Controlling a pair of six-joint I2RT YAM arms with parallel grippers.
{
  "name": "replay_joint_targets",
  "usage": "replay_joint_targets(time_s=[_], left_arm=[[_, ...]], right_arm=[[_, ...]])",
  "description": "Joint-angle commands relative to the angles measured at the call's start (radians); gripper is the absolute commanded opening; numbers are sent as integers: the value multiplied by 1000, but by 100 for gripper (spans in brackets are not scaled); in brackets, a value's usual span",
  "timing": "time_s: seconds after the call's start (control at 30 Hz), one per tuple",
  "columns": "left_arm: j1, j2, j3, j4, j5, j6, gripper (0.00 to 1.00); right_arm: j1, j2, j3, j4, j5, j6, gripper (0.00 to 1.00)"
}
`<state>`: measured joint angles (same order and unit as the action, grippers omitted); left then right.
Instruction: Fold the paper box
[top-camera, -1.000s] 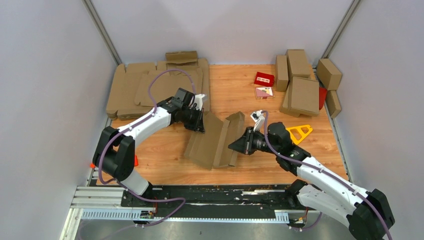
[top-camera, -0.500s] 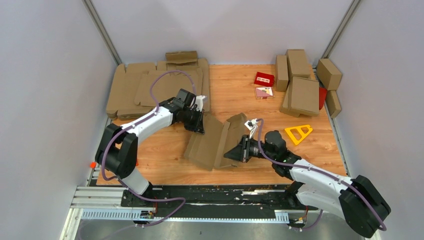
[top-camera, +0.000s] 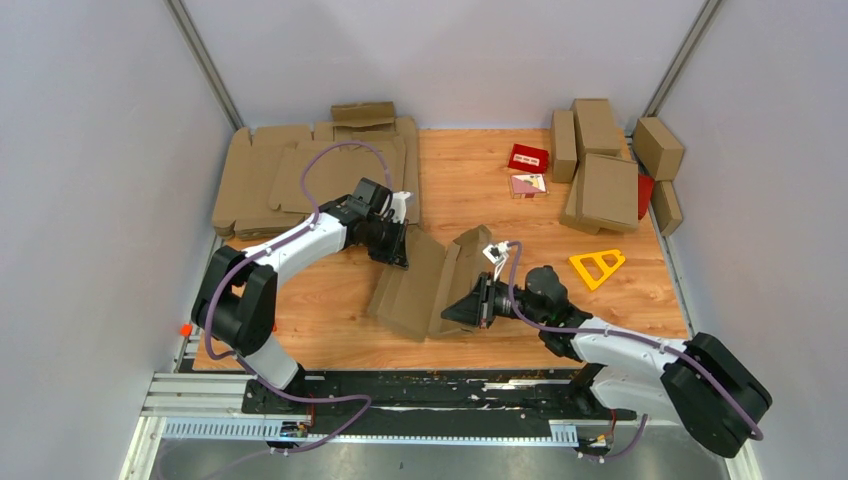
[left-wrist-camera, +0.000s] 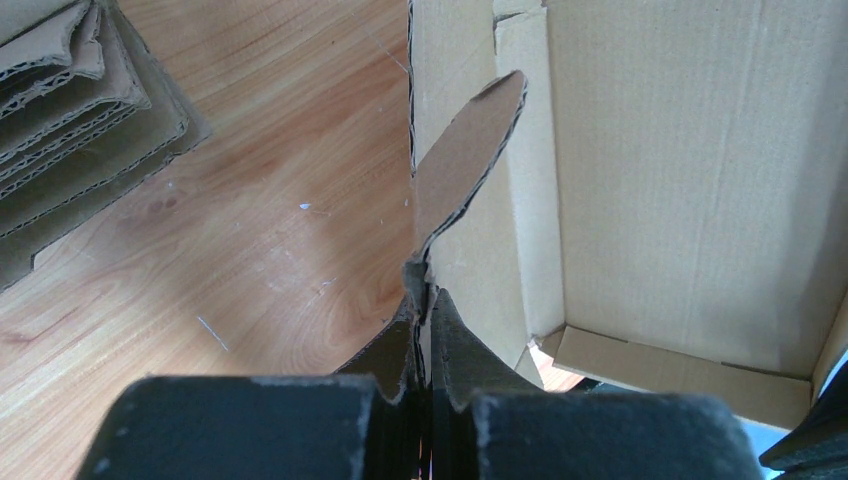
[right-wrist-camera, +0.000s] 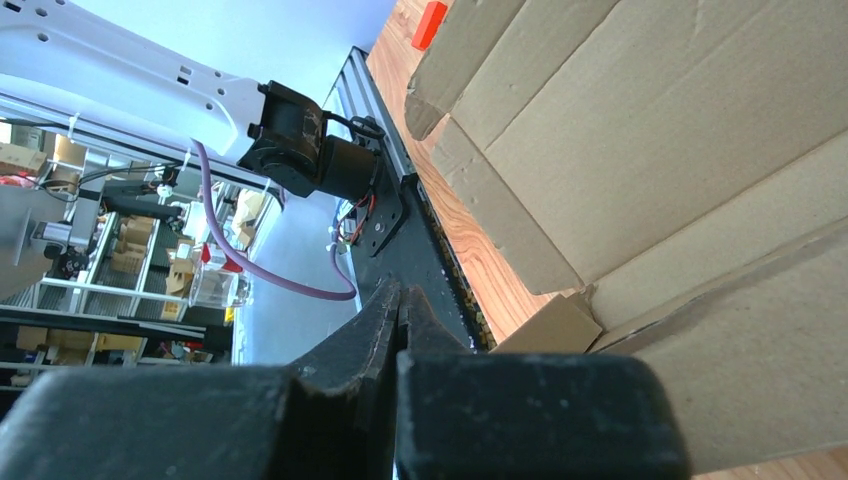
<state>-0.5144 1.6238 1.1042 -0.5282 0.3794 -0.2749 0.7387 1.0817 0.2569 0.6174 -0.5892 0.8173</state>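
Your left gripper (left-wrist-camera: 424, 290) clenched on flap edge of paper box (top-camera: 420, 285) — box half-folded on table (top-camera: 470, 190). Your right gripper (top-camera: 467, 306) jaws pressed together, empty — tip at box's right wall.

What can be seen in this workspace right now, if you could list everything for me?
paper box: one, brown, table centre, partly folded, between the two tools
flat blanks: one pile, brown, far left corner
folded boxes: several, brown, far right corner
red carton: one, red, just left of the folded boxes
small card: one, pink and white, just nearer than the red carton
yellow triangle: one, yellow, right of centre
orange-red piece: one, small, table's near left edge
table: one, wood-grain
arms: two, white and black, bases at the near edge
left tool: black, shut on a flap of the paper box
right tool: black, shut, empty, at the box's right side
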Motion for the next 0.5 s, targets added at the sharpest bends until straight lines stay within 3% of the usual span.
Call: replay_joint_targets(time_s=[0.0,0.47], left_arm=[[2,12,-6,6,-30,39,0],[2,8,-9,19,-7,32,0]], right_arm=[[10,39,-20,111,13,12,0],[13,-2,15,7,37,-24,0]])
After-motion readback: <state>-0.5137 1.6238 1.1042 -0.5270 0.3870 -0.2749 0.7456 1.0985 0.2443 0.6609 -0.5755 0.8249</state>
